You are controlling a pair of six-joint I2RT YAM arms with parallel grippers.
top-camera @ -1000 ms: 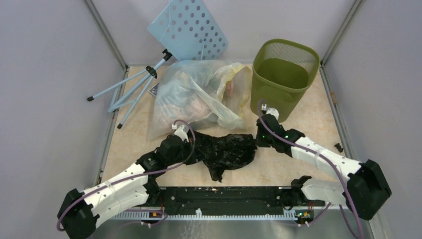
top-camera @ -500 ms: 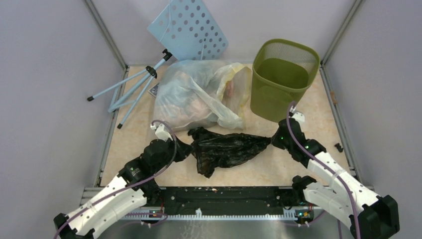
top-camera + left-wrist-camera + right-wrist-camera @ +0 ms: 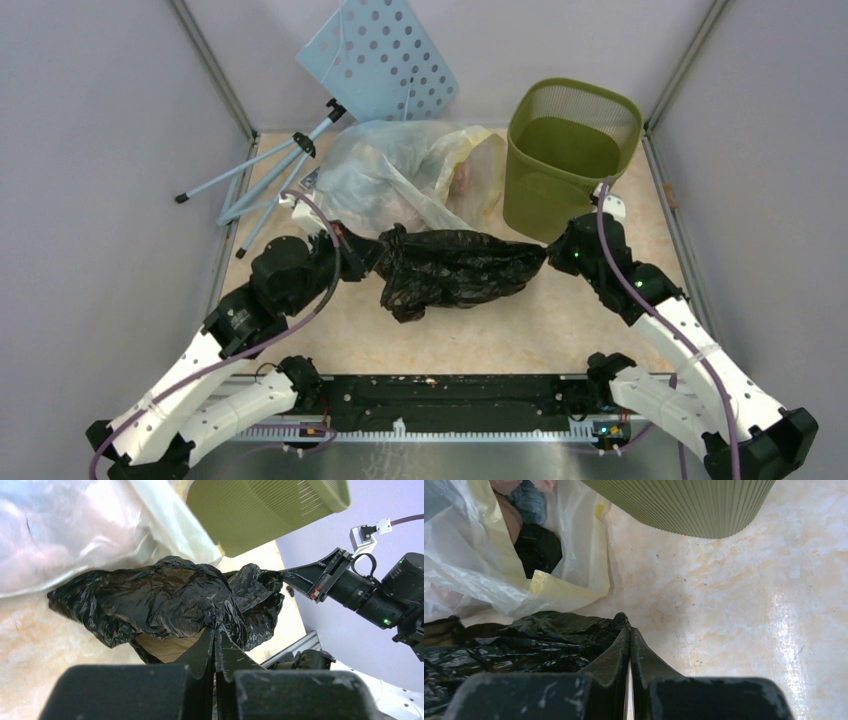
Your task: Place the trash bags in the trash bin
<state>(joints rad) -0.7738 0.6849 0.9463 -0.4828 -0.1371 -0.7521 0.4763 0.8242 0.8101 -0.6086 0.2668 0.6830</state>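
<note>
The glossy black trash bag [image 3: 455, 268] hangs stretched between my two grippers, lifted off the table, in front of the clear bag. My left gripper [image 3: 372, 252] is shut on its left end; in the left wrist view [image 3: 216, 629] the jaws pinch the crinkled black plastic [image 3: 165, 597]. My right gripper [image 3: 547, 255] is shut on the bag's right end, just below the olive-green mesh trash bin [image 3: 570, 155]. In the right wrist view [image 3: 629, 629] the closed jaws pinch a black fold [image 3: 549, 635], with the bin's wall [image 3: 684, 505] above.
A large translucent yellowish bag [image 3: 400, 185] full of items lies behind the black bag. A pale blue perforated board [image 3: 380, 55] on a folded tripod [image 3: 265, 170] leans at the back left. Grey walls enclose the table [image 3: 620, 240].
Both grippers have lifted the black bag and carried it away from the near edge toward the back, spreading apart so the bag stretches wider. The right gripper has moved closer to the bin.
</note>
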